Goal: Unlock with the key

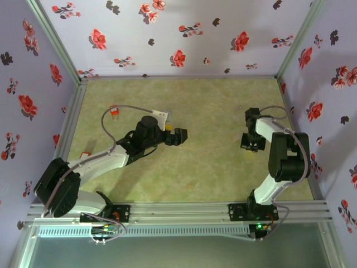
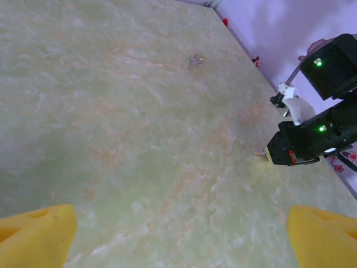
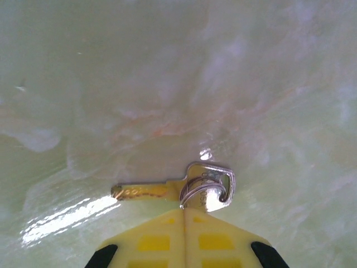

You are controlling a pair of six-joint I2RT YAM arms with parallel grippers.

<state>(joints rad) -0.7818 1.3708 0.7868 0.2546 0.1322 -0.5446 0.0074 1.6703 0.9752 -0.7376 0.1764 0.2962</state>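
Yellow pads (image 2: 39,231) of the left gripper (image 1: 178,135) are standing as far apart as they go, holding nothing and hovering over the glossy green-veined table (image 1: 212,100) left of centre.

Further right, the right gripper (image 3: 184,216) is reaching down to the table with its two yellow fingers closed pad to pad. The key (image 3: 162,190) is lying flat on the table right at those fingertips. In the wrist view its brass-coloured blade is pointing left, with the silver bow (image 3: 217,177) and split ring (image 3: 192,196) to the right. The tips are touching the key's near edge where blade meets bow. Whether any metal is actually being pinched between them cannot be told.

As a thing to handle, the key is looking light, thin, stiff and smooth. Lying flat on a slick surface, it is likely to skate or pivot away from a closing grip. The ring is lying loose and would only shift, so it is offering no real purchase. The soundest hold seems to be across the two flat faces of the bow, leaving the blade free and in line with the fingers. A nip on the edge alone would probably let the key twist once turning load comes on it.
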